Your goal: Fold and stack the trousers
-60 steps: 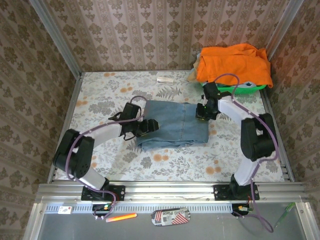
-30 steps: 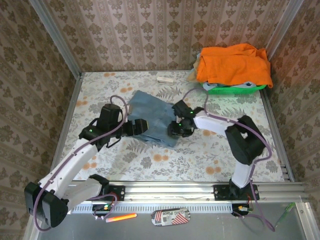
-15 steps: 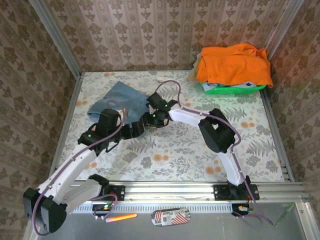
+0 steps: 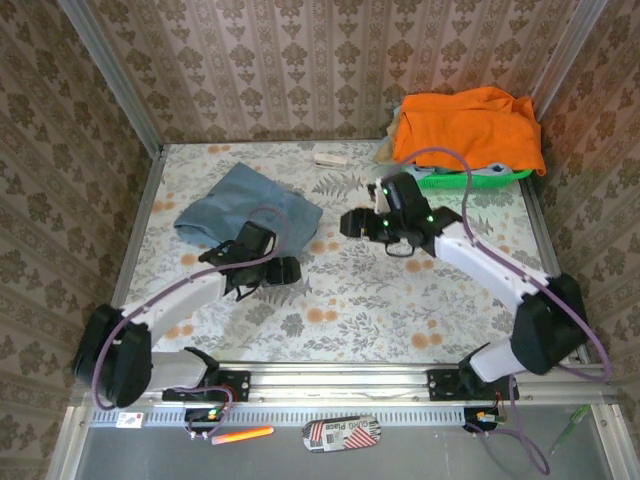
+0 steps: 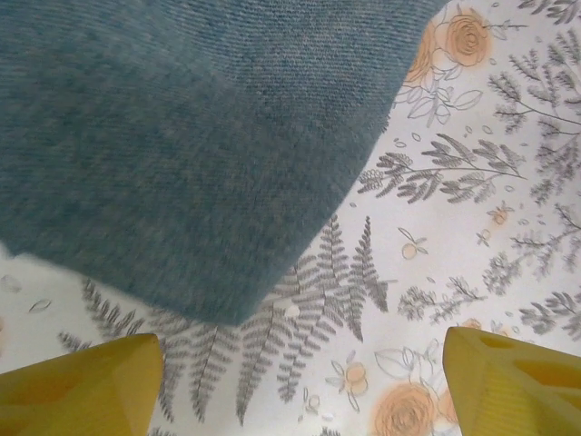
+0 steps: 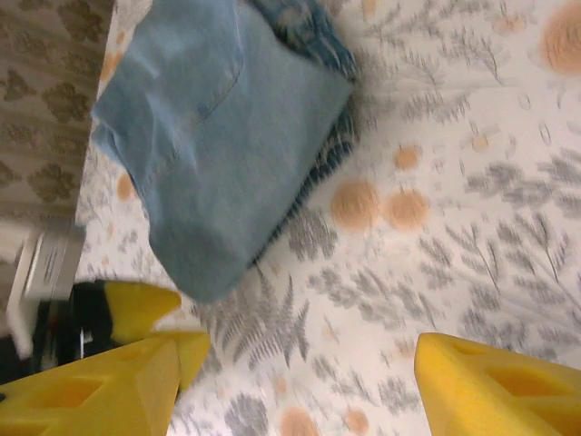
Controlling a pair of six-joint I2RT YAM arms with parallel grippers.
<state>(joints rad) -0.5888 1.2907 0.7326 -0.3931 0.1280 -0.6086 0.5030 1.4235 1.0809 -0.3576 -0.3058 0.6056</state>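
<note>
Item: trousers (image 4: 245,208), folded denim bundle on the far-left worktop (image 4: 400,300), likely soft, weighty, prone to unfolding, best pinched at a thick folded edge; my left hand (image 4: 283,270) just beside it and right hand (image 4: 350,222) nearby both gape empty.

The light is bright and even, falling from overhead; the 2 arms throw only soft, short shadows on the table (image 4: 400,300), and the orange garment (image 4: 465,125) glows almost too vividly; that high view is crisp. Close over the trousers (image 5: 182,136) the weave looks slightly soft, and the yellow fingers (image 5: 77,386) of the left gripper (image 5: 300,363) are out of focus; the view from the right gripper (image 6: 300,363) is smeared, its fingers (image 6: 490,391) and the floral print blurred, with a dark shadow under the denim's edge.
</note>
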